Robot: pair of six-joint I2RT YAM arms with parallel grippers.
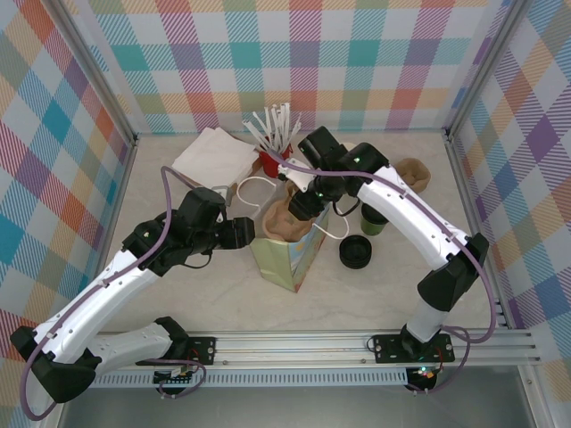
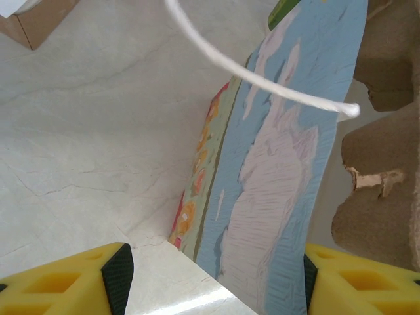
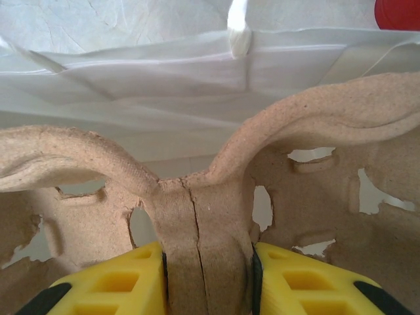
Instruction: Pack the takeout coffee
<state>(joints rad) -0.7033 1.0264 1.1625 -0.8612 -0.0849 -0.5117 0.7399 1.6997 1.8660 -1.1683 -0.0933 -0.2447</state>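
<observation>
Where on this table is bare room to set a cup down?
Bare table lies in front, between the paper bag and the rail, and right of the black lid. It is crowded behind and beside the bag: napkins, red stirrer cup, green cup.

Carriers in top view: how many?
2. One carrier in the bag mouth, clamped by the right gripper; another on the table far right, beyond the cup. More may be stacked there.

Green cup (image 1: 373, 220) half behind right arm (image 1: 406, 203).
</observation>
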